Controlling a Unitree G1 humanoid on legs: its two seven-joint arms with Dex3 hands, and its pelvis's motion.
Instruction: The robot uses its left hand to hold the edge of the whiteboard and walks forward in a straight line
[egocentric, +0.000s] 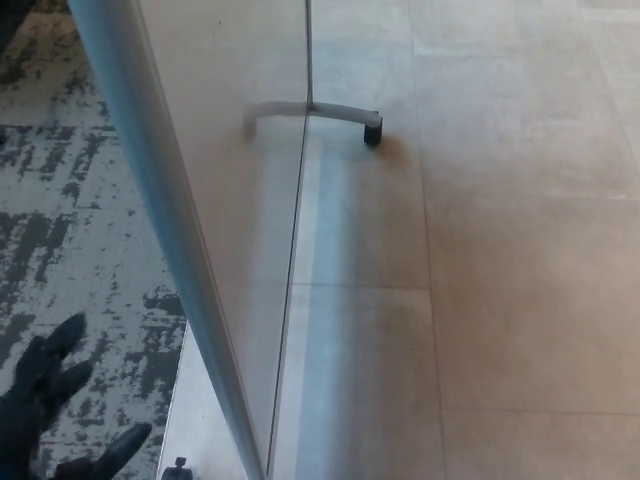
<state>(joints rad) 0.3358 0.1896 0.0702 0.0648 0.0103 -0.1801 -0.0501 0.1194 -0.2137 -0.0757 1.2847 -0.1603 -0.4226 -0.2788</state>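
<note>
The whiteboard (235, 190) stands edge-on through the middle of the head view, with its grey frame edge (150, 190) running from the top left down to the bottom centre. Its curved foot ends in a black caster (372, 131) on the far side. My left hand (50, 405) shows at the bottom left, black, with its fingers spread apart. It sits left of the frame edge, apart from it, holding nothing. My right hand is out of the picture.
A grey carpet with dark blotches (70, 230) covers the floor on the left. Beige tiles (520, 250) cover the floor on the right. A small black caster (178, 466) of the board shows at the bottom edge.
</note>
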